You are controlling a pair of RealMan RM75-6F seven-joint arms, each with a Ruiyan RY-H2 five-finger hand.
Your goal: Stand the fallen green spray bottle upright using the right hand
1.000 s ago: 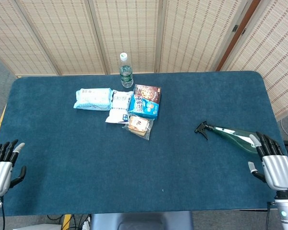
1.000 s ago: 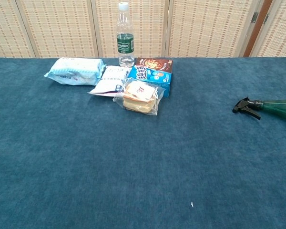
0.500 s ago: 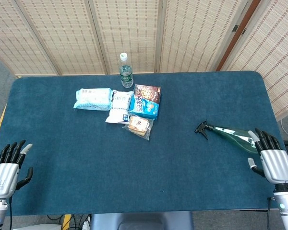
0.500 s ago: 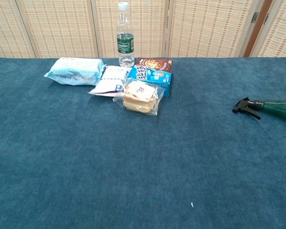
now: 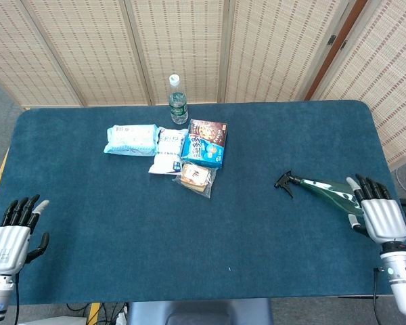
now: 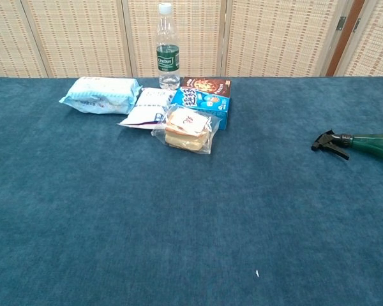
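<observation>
The green spray bottle lies on its side on the blue table at the right, its black trigger head pointing left. The chest view catches it at the right edge, cut off by the frame. My right hand hovers over the bottle's base end near the table's right edge, fingers extended and apart, holding nothing; whether it touches the bottle is unclear. My left hand sits at the front left corner, fingers spread and empty. Neither hand shows in the chest view.
A clear water bottle stands at the back centre. In front of it lie a pale blue wipes pack, a white packet, a blue snack box and wrapped bread. Woven screens stand behind the table.
My right hand has crept forward over the bottle's base end. My left hand has shifted slightly to the right. The bottle has not moved.
</observation>
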